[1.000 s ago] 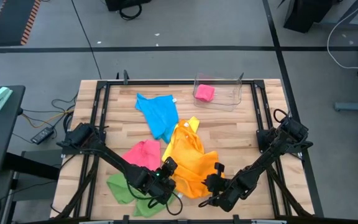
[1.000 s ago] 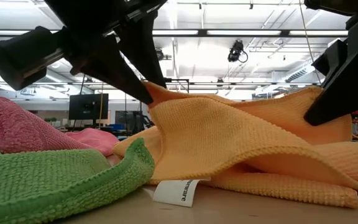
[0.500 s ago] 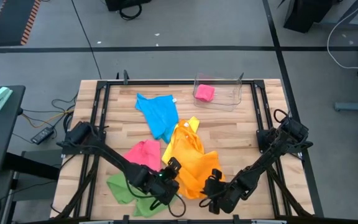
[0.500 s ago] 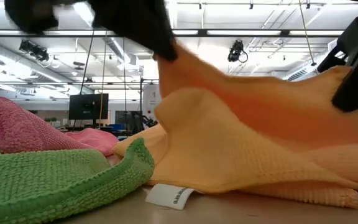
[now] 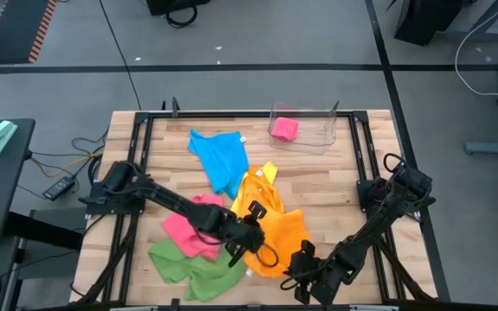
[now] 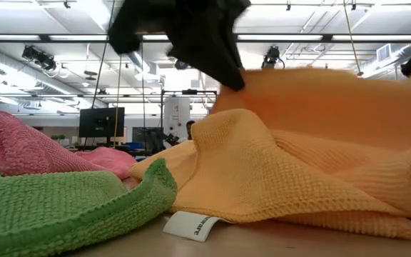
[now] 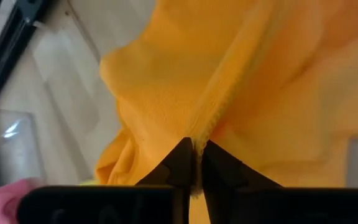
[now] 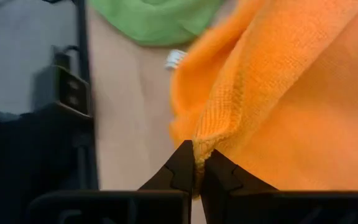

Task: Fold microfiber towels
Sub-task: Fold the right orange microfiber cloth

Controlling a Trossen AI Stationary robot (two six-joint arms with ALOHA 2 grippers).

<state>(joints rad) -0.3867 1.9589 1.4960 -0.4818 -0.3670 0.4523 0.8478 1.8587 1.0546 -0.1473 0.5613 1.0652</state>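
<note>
Pinched at 2 points, the orange towel (image 5: 275, 231) was held by both arms near the front middle of the wooden surface (image 5: 327, 186). The left gripper (image 5: 253, 235) was set over the towel's left part, and in the left wrist view its fingers (image 7: 182, 163) were pressed together on a raised fold of the orange cloth. The right gripper (image 5: 305, 269) was at the towel's front right edge, and in the right wrist view its fingers (image 8: 185, 165) were clamped on a hemmed corner of the same towel. In the low view the orange towel (image 6: 298, 164) was lifted into a ridge, with a white label (image 6: 191, 226) lying on the surface just in front of it.

The other cloths were placed around the orange towel: the pink towel (image 5: 188, 226) was touching its left side, partly under the left arm; the green towel (image 5: 184, 263) was to its front left; the yellow towel (image 5: 269, 173) was showing just behind it; the blue towel (image 5: 221, 157) was farther behind and to the left. A clear plastic bin (image 5: 305, 128) was standing well behind the orange towel at the far edge, with 1 pink cloth (image 5: 284, 129) bundled inside it.
</note>
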